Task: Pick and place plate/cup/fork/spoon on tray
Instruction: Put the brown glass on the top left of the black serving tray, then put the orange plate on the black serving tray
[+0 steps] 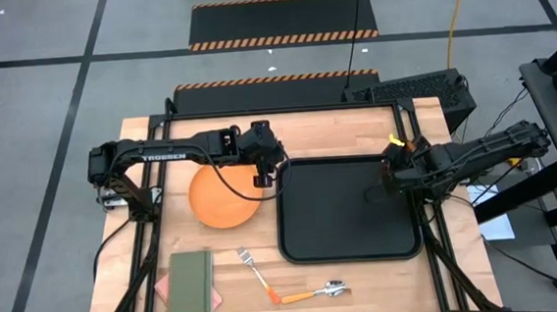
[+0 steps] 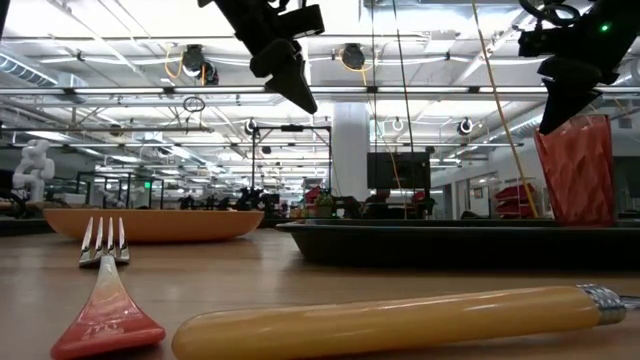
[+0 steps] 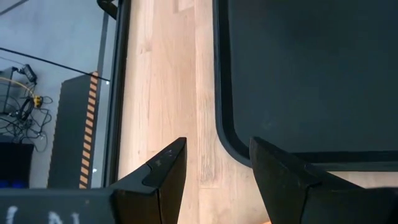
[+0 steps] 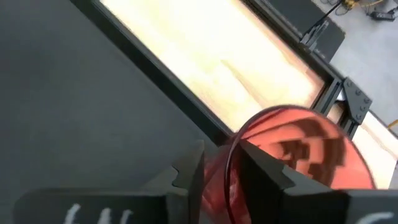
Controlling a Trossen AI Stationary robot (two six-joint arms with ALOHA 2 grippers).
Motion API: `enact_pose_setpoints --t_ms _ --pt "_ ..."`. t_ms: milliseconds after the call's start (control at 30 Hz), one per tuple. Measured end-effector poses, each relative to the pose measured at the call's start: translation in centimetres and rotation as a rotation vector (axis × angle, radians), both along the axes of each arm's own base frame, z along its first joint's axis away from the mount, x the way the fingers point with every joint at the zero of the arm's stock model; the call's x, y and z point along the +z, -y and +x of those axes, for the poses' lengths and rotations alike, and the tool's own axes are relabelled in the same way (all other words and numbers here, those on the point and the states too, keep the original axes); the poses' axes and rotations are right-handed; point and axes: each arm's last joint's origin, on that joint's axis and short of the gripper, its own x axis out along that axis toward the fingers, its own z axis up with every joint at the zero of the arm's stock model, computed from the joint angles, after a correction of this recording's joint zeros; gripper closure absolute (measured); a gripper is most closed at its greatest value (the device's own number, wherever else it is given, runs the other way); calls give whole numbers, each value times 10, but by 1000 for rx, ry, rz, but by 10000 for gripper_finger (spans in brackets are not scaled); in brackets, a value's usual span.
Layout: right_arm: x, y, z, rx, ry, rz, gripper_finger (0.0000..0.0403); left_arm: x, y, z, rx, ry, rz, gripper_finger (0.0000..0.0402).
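One item, the cup [image 4: 292,155], stands upright on the tray [image 1: 348,232] near its far right corner; the plate [image 1: 225,199], fork [image 1: 255,271] and spoon [image 1: 318,292] lie on the bench [image 1: 443,262]. The right gripper [image 4: 221,171] has its jaws straddling the cup's rim, one inside and one outside, and whether they are clear of the wall I cannot tell. If the inner jaw drags on the way up, the cup could tip. The left gripper [image 3: 214,168] hangs above the bench between the plate and the tray, jaws spread and empty.
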Motion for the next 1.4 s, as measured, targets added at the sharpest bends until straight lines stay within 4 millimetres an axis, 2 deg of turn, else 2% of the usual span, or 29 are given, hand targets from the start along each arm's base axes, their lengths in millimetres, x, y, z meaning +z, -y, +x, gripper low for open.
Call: enact_pose_setpoints --t_ms 333,533,667,800,1000,1100,1233,1300,1400 --pt "3 0 1 -8 20 4 275 -3 1 -3 13 -41 -18 222" --pt "13 0 4 5 59 -21 273 -5 5 -5 38 -62 -51 222" --pt "16 -2 11 53 103 -22 273 -5 15 -5 27 -64 -65 222" --pt "20 -5 24 157 171 -37 273 -7 32 -6 50 -76 -119 222" --pt "34 -13 47 367 330 -57 273 -14 73 -16 58 -183 -164 222" --pt "41 -22 57 473 414 -31 273 -17 93 -24 101 -235 -175 222" --pt "44 -37 66 557 501 1 273 -21 114 -39 242 -302 -231 222" --pt "45 -46 70 593 531 12 273 -27 123 -46 299 -320 -251 222" --pt "45 -59 76 641 581 30 273 -41 140 -55 288 -352 -246 222"
